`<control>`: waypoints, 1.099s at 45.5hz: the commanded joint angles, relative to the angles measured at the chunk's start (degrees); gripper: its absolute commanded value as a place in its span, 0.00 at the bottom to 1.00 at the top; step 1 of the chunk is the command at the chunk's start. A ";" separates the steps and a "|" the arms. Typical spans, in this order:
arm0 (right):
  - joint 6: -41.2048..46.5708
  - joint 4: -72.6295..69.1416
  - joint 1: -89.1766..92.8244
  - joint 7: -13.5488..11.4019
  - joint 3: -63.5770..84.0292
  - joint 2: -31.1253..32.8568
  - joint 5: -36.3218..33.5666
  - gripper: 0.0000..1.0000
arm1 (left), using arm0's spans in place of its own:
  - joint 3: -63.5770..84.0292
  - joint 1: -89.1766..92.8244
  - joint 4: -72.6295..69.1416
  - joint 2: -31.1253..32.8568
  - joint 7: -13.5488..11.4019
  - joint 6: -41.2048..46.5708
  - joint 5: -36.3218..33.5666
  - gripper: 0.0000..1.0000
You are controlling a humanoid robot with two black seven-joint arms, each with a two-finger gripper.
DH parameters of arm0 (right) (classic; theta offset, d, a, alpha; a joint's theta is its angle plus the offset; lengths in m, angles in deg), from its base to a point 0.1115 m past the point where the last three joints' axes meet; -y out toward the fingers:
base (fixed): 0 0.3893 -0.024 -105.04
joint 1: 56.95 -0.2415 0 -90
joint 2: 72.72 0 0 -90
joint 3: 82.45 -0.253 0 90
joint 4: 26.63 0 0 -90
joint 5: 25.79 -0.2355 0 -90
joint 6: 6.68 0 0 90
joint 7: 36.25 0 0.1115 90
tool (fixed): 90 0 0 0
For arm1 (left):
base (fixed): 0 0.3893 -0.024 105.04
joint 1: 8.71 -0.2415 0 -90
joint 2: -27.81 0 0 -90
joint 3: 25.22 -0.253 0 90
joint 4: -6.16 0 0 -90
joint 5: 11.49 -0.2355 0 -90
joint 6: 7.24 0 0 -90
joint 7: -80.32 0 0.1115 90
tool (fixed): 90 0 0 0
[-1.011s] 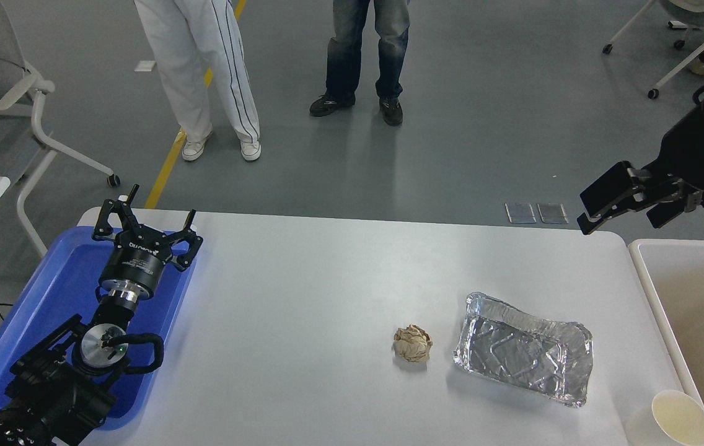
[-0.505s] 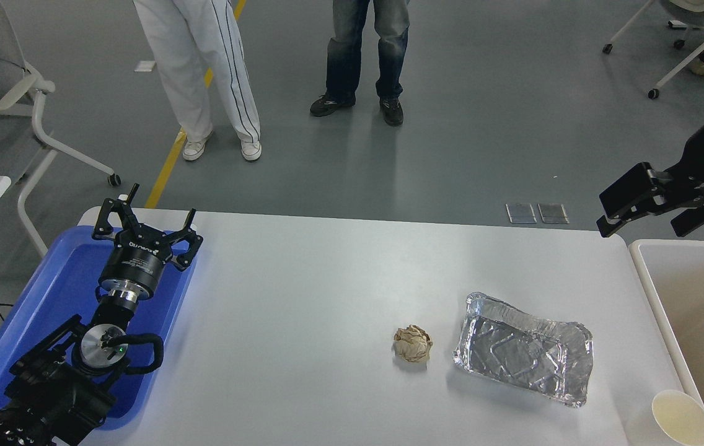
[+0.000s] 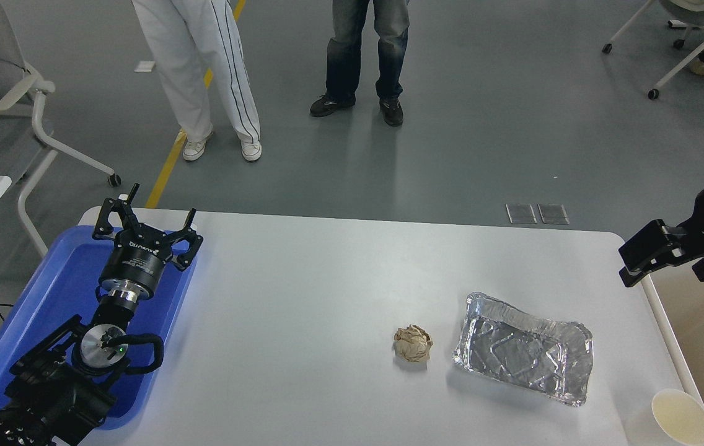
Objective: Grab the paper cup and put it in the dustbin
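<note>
My right gripper (image 3: 674, 260) hangs spread and empty over the white table's (image 3: 327, 297) right edge, above the large off-white dustbin's (image 3: 659, 316) rim. The small white paper cup (image 3: 680, 418) sits upright at the near right corner. My left gripper (image 3: 144, 229) rests spread over the blue plastic tray (image 3: 48, 297).

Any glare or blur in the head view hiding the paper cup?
Head view: sharp overall; the foil tray glints but hides nothing; the paper cup is clear at the table's near right corner, casting a soft shadow; the right gripper is cut by the frame edge.
</note>
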 commanded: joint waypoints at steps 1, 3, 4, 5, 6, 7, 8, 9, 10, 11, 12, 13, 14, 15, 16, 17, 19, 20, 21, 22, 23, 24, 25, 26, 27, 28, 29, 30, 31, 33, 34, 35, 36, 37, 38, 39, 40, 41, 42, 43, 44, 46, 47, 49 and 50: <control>-5.21 1.14 7.97 -1.01 -0.89 4.15 2.94 1.00 | -0.05 -0.10 -0.01 0.00 0.00 0.01 0.00 1.00; -6.27 1.23 10.17 -1.19 -1.51 4.33 3.64 1.00 | -0.05 -0.10 -0.01 0.00 0.00 0.01 0.00 1.00; -6.45 1.32 10.70 -1.36 -1.77 4.42 3.99 1.00 | -0.05 -0.10 -0.01 0.00 0.00 0.01 0.00 1.00; -6.36 1.58 11.05 -1.62 -2.12 4.59 4.26 1.00 | -0.05 -0.10 -0.01 0.00 0.00 0.01 0.00 1.00; -6.45 2.01 11.58 -1.80 -2.56 4.94 4.61 1.00 | -0.05 -0.10 -0.01 0.00 0.00 0.09 -0.09 1.00; -6.62 2.80 12.45 -1.89 -2.91 5.29 4.61 1.00 | -0.05 -0.10 -0.01 0.00 0.00 0.09 0.00 1.00; -6.80 3.59 13.42 -1.89 -3.26 5.56 4.53 1.00 | 0.04 -0.10 -0.01 0.00 0.00 0.09 -0.09 1.00; -6.80 4.47 14.56 -2.06 -3.53 5.56 4.53 1.00 | -0.05 -0.10 -0.01 0.00 0.00 0.09 0.00 1.00; -6.80 5.26 15.70 -2.07 -3.88 5.47 4.53 1.00 | -0.05 -0.10 -0.01 0.00 0.00 0.09 -0.09 1.00; -6.80 5.97 17.19 -2.07 -4.40 5.56 4.61 1.00 | -0.05 -0.10 -0.01 0.00 0.00 0.09 -0.09 1.00; -6.89 6.67 18.69 -2.15 -5.19 5.65 4.79 1.00 | -0.05 -0.10 -0.01 0.00 0.00 0.09 0.00 1.00; -7.06 7.29 20.09 -2.07 -6.16 5.73 4.79 1.00 | 0.04 -0.10 -0.01 0.00 0.00 0.09 0.00 1.00; -7.15 7.99 21.76 -2.15 -7.21 5.74 4.79 1.00 | 0.04 -0.01 -0.01 0.00 0.00 0.01 0.00 1.00; -7.24 8.69 23.08 -2.15 -7.92 5.74 4.70 1.00 | 0.04 -0.01 -0.01 0.00 0.00 0.01 0.00 1.00; -7.33 9.13 23.97 -2.15 -8.45 5.74 4.35 1.00 | 0.04 -0.01 -0.01 0.00 0.00 0.01 0.00 1.00; -7.41 9.49 24.85 -2.15 -8.89 5.82 4.26 1.00 | 0.04 -0.01 -0.01 0.00 0.00 0.01 0.00 1.00; -7.68 10.10 26.60 -2.42 -9.42 5.65 4.17 1.00 | 0.04 -0.01 -0.01 0.00 0.00 0.01 0.00 1.00; -7.94 10.63 27.22 -2.59 -9.51 5.56 4.17 1.00 | 0.04 -0.01 -0.01 0.00 0.00 0.01 0.00 1.00; -8.38 11.33 27.92 -2.68 -9.77 5.56 4.17 1.00 | 0.04 -0.01 -0.01 0.00 0.00 -0.08 0.00 1.00; -8.82 12.03 28.45 -2.86 -9.94 5.56 4.09 1.00 | 0.04 -0.01 -0.01 0.00 0.00 -0.08 0.00 1.00; -9.34 12.30 28.98 -2.86 -10.03 5.56 4.09 1.00 | 0.04 -0.01 -0.01 0.00 0.00 -0.08 0.00 1.00; -9.96 12.48 29.42 -2.94 -10.12 5.56 4.09 1.00 | 0.04 -0.01 -0.01 0.00 0.00 -0.08 0.00 1.00; -10.49 12.57 29.95 -2.86 -10.12 5.56 4.09 1.00 | 0.04 -0.01 -0.01 0.00 0.00 -0.08 0.00 1.00; -10.93 12.65 30.39 -2.86 -10.12 5.65 4.17 1.00 | 0.04 -0.01 -0.01 0.00 0.00 -0.08 0.00 1.00; -11.36 12.65 30.65 -2.86 -10.21 5.82 4.17 1.00 | 0.04 -0.01 -0.01 0.00 0.00 -0.08 0.00 1.00; -11.80 12.65 31.00 -2.86 -10.21 5.91 4.26 1.00 | 0.04 -0.01 -0.01 0.00 0.00 -0.08 0.00 1.00; -12.07 12.74 31.44 -2.86 -10.21 5.91 4.52 1.00 | 0.04 -0.01 -0.01 0.00 0.00 -0.08 0.00 1.00; -12.33 12.74 31.88 -2.86 -10.12 6.00 4.79 1.00 | 0.04 -0.01 -0.01 0.00 0.00 -0.08 0.00 1.00; -12.51 12.74 32.32 -2.86 -10.12 6.09 4.96 1.00 | 0.04 -0.01 -0.01 0.00 0.00 -0.08 0.00 1.00; -12.51 12.74 32.94 -2.86 -10.03 6.00 5.14 1.00 | 0.04 -0.01 -0.01 0.00 0.00 -0.08 0.00 1.00; -12.51 12.74 33.11 -2.77 -10.03 6.00 5.31 1.00 | 0.04 -0.01 -0.01 0.00 0.00 -0.08 0.00 1.00; -12.51 12.74 33.20 -2.77 -9.95 6.00 5.66 1.00 | 0.04 -0.01 -0.01 0.00 0.00 -0.08 0.00 1.00; -12.42 12.74 33.29 -2.77 -9.95 6.00 6.10 1.00 | 0.04 -0.01 -0.01 0.00 0.00 -0.08 0.00 1.00; -12.25 12.66 33.29 -2.77 -9.95 6.09 6.80 1.00 | 0.04 -0.01 -0.01 0.00 0.00 -0.08 0.00 1.00; -12.16 12.57 33.29 -2.77 -9.95 6.26 7.59 1.00 | 0.04 -0.01 -0.01 0.00 0.00 -0.08 0.00 1.00; -12.07 12.48 33.21 -2.77 -10.03 6.35 8.38 1.00 | 0.04 -0.01 -0.01 0.00 0.00 -0.08 0.00 1.00; -11.99 12.30 33.20 -2.68 -10.03 6.61 9.18 1.00 | 0.04 -0.01 -0.01 0.00 0.00 -0.08 0.00 1.00; -11.98 12.22 33.20 -2.68 -10.03 6.88 9.71 1.00 | 0.04 -0.01 -0.01 0.00 0.00 -0.08 0.00 1.00; -11.90 12.13 33.20 -2.68 -10.12 7.31 10.15 1.00 | 0.04 -0.01 -0.01 0.00 0.00 -0.08 0.00 1.00; -11.90 12.04 33.20 -2.68 -10.12 7.58 10.32 1.00 | 0.04 -0.01 -0.01 0.00 0.00 -0.08 0.00 1.00; -11.90 11.95 33.20 -2.68 -10.12 7.76 10.50 1.00 | 0.04 -0.01 -0.01 0.00 0.00 -0.08 0.00 1.00; -11.90 11.95 33.20 -2.68 -10.12 8.11 10.50 1.00 | 0.04 -0.01 -0.01 0.00 0.00 -0.08 0.00 1.00; -11.90 11.86 33.20 -2.68 -10.12 8.37 10.50 1.00 | 0.04 -0.01 -0.01 0.00 0.00 -0.08 0.00 1.00; -11.90 11.86 33.29 -2.68 -10.12 9.07 10.59 1.00 | 0.04 -0.01 -0.01 0.00 0.00 -0.08 0.00 1.00; -11.90 11.86 33.29 -2.68 -10.12 9.60 10.59 1.00 | 0.04 -0.01 -0.01 0.00 0.00 -0.08 0.00 1.00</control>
